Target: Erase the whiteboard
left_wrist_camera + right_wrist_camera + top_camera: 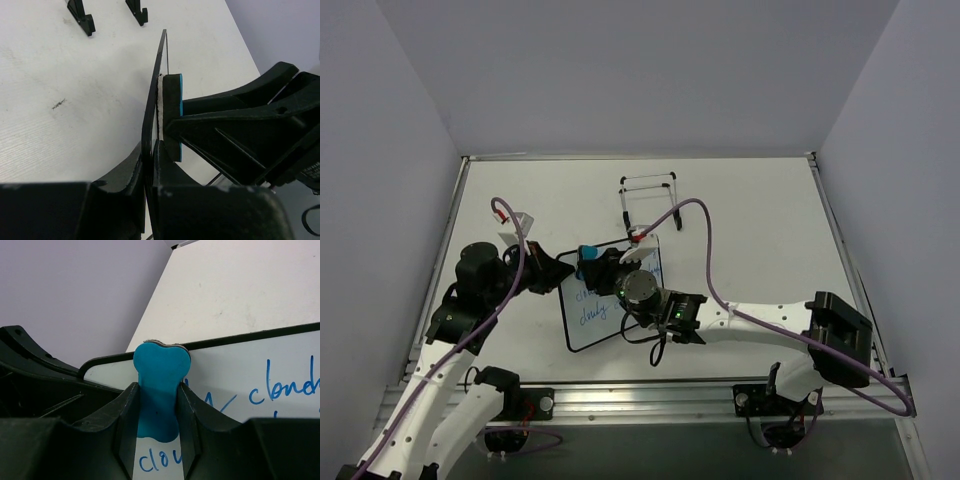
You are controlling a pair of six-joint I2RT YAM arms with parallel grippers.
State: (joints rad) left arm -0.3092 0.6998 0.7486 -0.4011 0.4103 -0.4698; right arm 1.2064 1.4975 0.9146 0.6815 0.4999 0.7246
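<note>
Right tool (157, 390), fingers pressed onto the waist of a blue bone-shaped eraser (161, 365); the eraser's lower end shows between the fingers, and its felt side meets the face of the whiteboard (240, 370) at the upper frame. Left tool (149, 150), closed on the board's black rim, the board appearing edge-on in the left wrist view. In the top view the whiteboard appears at mid-tabletop between the two arms, the right wrist covering much of it. Blue handwriting (285, 387) is cut off by the fingers and picture edge, only fragments legible. The board does not rest flat. A wire easel stand (648, 200) stands beyond it on the tabletop (750, 230).
</note>
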